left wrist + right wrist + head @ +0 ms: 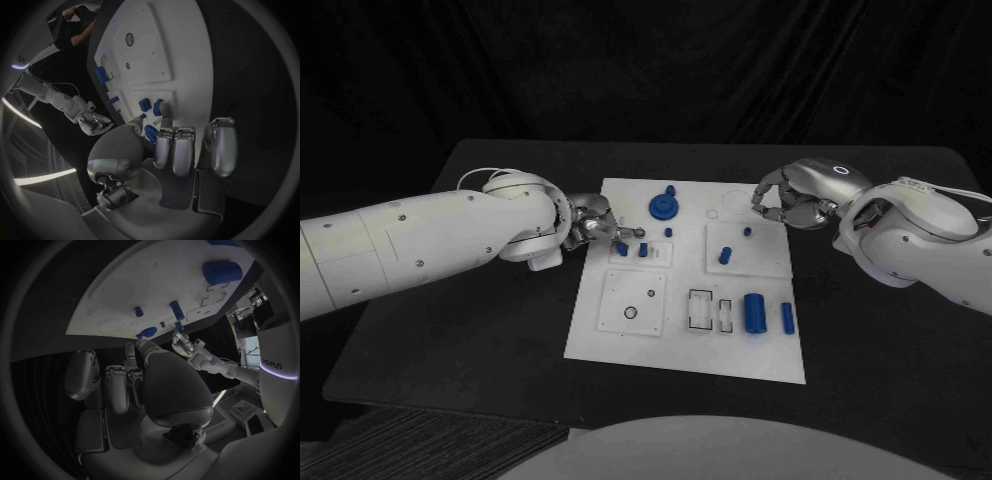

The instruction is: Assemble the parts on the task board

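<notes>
The white task board [689, 345] lies mid-table. My left hand [599, 224] is at its far left edge, fingertips over two small blue pieces [632, 250]; in the left wrist view one fingertip [165, 110] is right beside a piece [157, 106], and I see nothing gripped. A blue disc with a knob [665, 206] stands at the far end. My right hand [790, 200] hovers at the far right corner, fingers curled in with nothing in them. A blue peg [726, 254], a fat cylinder [756, 312] and a thin one [788, 318] lie on the board.
The board's near left has a panel with a round hole [630, 311] and a smaller one [652, 293]; rectangular slots [708, 309] sit beside the fat cylinder. Black table [473, 330] surrounds the board. The right wrist view shows the board [125, 295] and my left hand [183, 344].
</notes>
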